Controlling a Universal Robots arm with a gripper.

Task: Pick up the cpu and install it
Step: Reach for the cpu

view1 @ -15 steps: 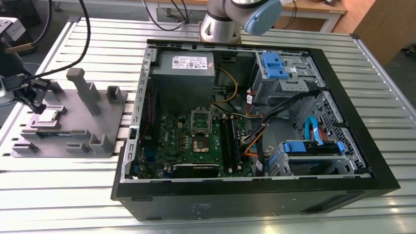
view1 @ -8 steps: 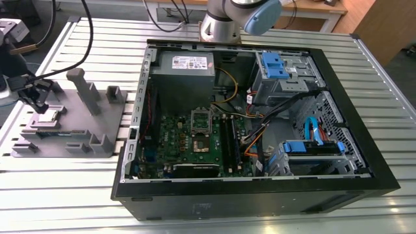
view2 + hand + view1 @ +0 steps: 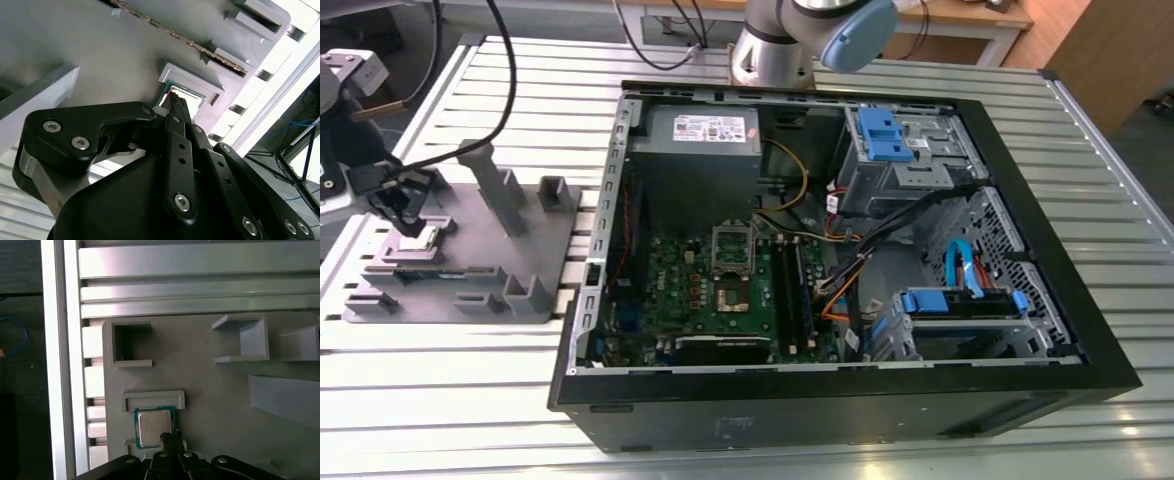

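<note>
The surface (image 3: pixel 440 420) under everything is a wide bed of pale ribbed metal slats, running past the open computer case (image 3: pixel 854 400) on all sides. Beyond its far edge in the exterior view I see a wooden desk (image 3: pixel 961 15) and dark cables hanging down. In the first wrist view dim floor lies past the surface's rim, with a blue cable (image 3: pixel 15 335) looping there.

The black case lies on its side with the panel off, and the green board (image 3: pixel 720 290) lies flat inside it. My arm (image 3: pixel 814 40) rises just behind the case.

On the exterior view's left of the case, well apart from the board, sits a grey plastic block (image 3: pixel 547 245) with upright posts and shallow pockets.

My hand (image 3: pixel 168 434) hangs low over that block. Its black fingers are drawn narrow, almost together, with nothing visible between them.

The cpu (image 3: pixel 152 426) lies flat in a square pocket of the block near the surface's rim, silvery top up. My fingertips (image 3: pixel 176 102) are right over one edge of it; I cannot tell whether they touch.
</note>
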